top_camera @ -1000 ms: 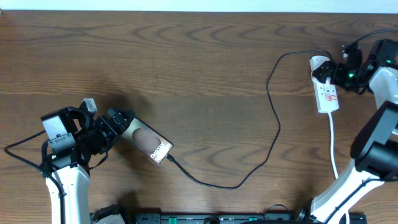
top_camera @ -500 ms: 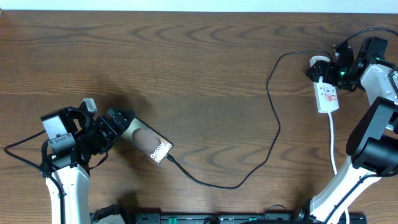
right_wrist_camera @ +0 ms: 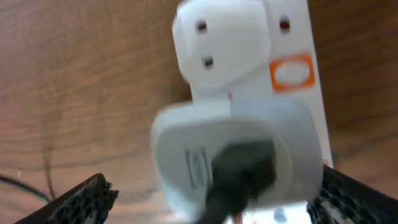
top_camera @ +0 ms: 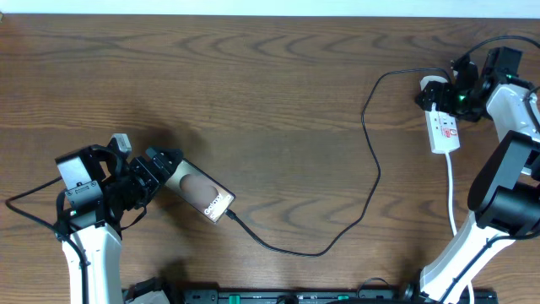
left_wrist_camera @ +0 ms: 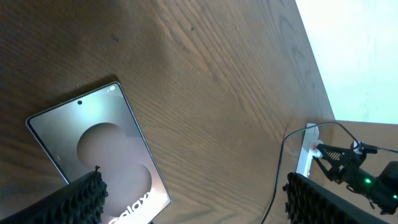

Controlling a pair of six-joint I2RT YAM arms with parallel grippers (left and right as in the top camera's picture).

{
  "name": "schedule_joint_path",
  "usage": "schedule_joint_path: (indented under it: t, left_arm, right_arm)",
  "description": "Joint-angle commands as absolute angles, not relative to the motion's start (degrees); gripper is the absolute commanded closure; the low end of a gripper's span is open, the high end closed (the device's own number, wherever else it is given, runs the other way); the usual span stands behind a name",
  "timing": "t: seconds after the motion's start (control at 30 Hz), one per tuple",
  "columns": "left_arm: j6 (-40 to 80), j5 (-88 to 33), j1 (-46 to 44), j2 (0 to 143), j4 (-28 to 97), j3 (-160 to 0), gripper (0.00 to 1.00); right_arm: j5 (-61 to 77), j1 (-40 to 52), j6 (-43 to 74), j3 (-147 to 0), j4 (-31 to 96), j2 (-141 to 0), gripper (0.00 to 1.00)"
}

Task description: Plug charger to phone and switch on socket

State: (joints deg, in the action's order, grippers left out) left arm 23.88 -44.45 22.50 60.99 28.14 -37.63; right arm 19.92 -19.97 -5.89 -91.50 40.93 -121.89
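Observation:
The phone (top_camera: 203,193) lies flat on the wooden table at the lower left, "Galaxy" lettering showing on the phone (left_wrist_camera: 102,152) in the left wrist view. The charger (top_camera: 376,173), a thin black cable, runs from the phone's near end in a long loop up to a white adapter (right_wrist_camera: 230,158) plugged into the socket (top_camera: 445,127). My left gripper (top_camera: 160,166) is open at the phone's far-left end, one fingertip (left_wrist_camera: 81,199) over the screen. My right gripper (right_wrist_camera: 217,202) is open, straddling the adapter at the socket's (right_wrist_camera: 292,37) rounded end.
The socket's white cord (top_camera: 453,203) trails toward the front edge, beside my right arm's base (top_camera: 506,203). A black rail (top_camera: 295,296) runs along the front edge. The table's far edge (top_camera: 253,15) meets a white wall.
My right gripper has shifted a little left and toward the far end of the socket, over the adapter. The left arm, phone and cable have not moved.

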Motion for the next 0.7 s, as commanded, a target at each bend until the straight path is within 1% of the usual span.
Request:
schedule_joint_path:
  t: [0.0, 0.67]
  left_arm:
    - [22.7, -43.9, 22.7, 61.0, 28.4, -37.5, 0.10]
    - [22.7, -42.4, 22.7, 61.0, 29.8, -37.4, 0.10]
  right_arm:
    - [23.5, -18.3, -3.9, -93.0, 42.6, -122.9, 0.05]
    - [23.7, -18.3, -5.0, -93.9, 43.2, -122.9, 0.03]
